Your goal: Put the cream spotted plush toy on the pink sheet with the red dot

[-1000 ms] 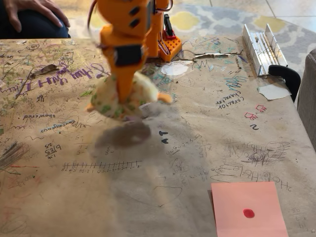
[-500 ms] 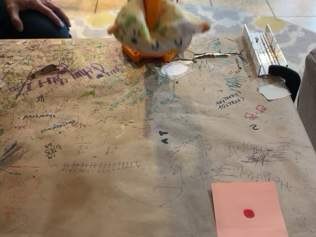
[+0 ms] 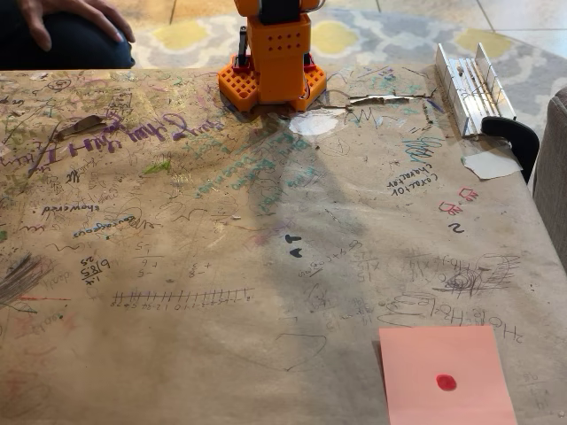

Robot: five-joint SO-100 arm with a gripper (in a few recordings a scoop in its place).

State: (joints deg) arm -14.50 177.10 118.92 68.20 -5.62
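A: Fixed view, worktop (image 3: 177,266) first: brown paper cover, scribbled all over, even across the middle. Orange arm base (image 3: 270,57) sits at the far edge, the rest of the arm running off the top of the picture.

B: Step?

A: Carry phase, I'd judge. The pink sheet with the red dot (image 3: 447,376) lies flat at the near right corner with nothing on it, so placing is not done. The cream spotted plush toy is somewhere above the frame and I can't place it from this picture; presumably it is up on the arm.

B: Fingers?

A: Cannot tell whether they are clenched on the toy or released.

B: Next move?

A: Swing toward the near right, come down over the red dot, then let go low so the soft toy doesn't roll off the sheet. The sheet is well apart from the base, so it's a long reach.

B: Against the earlier frames?

A: A second ago the toy hung low over the left-centre of the worktop, held by the arm. Half a second ago it was high, in front of the base. Now it has gone out of the top. Sheet unchanged.

B: Small stuff?

A: Metal hinge piece (image 3: 469,84) far right, white paper scrap (image 3: 489,164) beside it, a person's hand (image 3: 75,18) top left.
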